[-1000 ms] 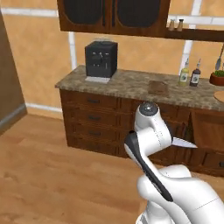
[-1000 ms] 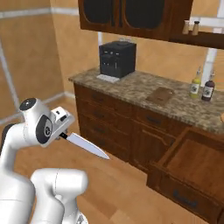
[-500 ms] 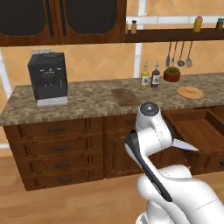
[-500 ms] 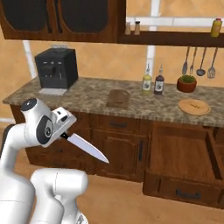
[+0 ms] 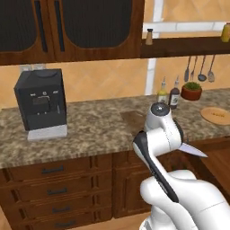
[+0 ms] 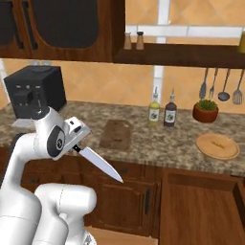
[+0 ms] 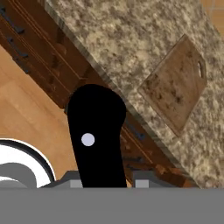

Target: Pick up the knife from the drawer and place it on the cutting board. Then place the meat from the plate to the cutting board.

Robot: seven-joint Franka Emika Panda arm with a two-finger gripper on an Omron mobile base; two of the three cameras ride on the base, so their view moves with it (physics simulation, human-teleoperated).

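I am working the first step: carrying the knife to the board. The tabletop (image 6: 158,143), a speckled stone run above the cabinets, is carrying the cutting board (image 6: 116,134) near its front edge and, well apart to the right, the plate (image 6: 217,145) with the meat (image 6: 218,143) on it. The drawer (image 6: 201,210) is standing pulled out at lower right. I am holding the end effector (image 6: 75,143) just above tabletop height, out in front of the cabinets, clamped on the black handle of the knife (image 6: 98,163), blade pointing down and to the right. In my judgement, the next move is calling for a reach forward over the board and a flat, low release.
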